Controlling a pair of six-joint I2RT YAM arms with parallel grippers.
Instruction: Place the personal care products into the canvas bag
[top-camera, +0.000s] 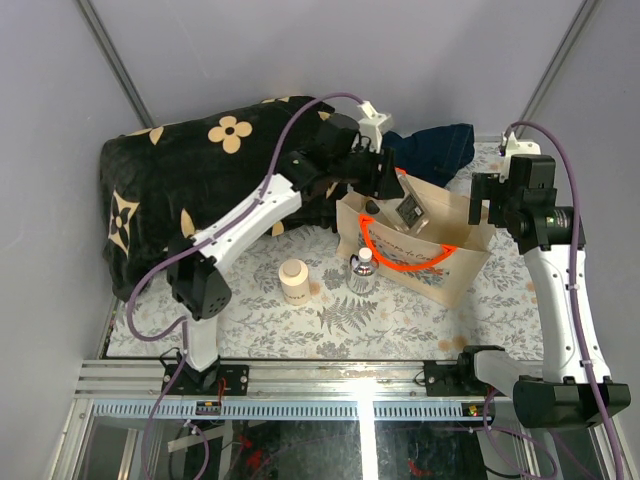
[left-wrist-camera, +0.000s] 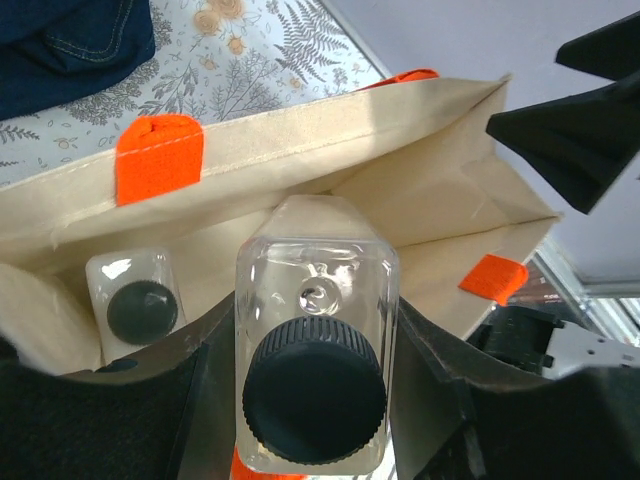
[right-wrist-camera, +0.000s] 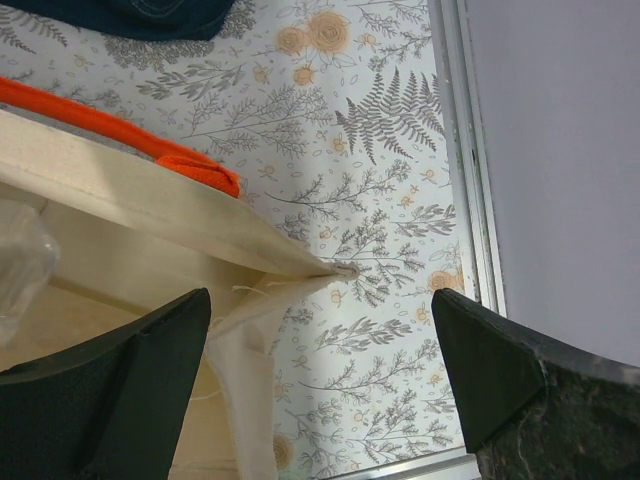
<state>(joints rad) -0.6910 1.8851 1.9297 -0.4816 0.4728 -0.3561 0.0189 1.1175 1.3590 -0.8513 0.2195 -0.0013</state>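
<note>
Left arm (top-camera: 255, 210): rises from the near-edge base, bends at the elbow, then stretches forward and rightward with the wrist pitched down. Ends in the left tool (top-camera: 400, 200), pointed downward and clamped on a bottle (left-wrist-camera: 315, 290), which sits squarely between the fingers (left-wrist-camera: 195, 395) with its dark cap toward the wrist.

Right arm (top-camera: 560, 290): climbs steeply from its own base, leans forward, wrist turned leftward. Ends in the right tool (top-camera: 482, 200), spread wide and gripping nothing, fingers (right-wrist-camera: 120, 380) well apart at either side. Sits near the left tool, just to its right, without touching.
</note>
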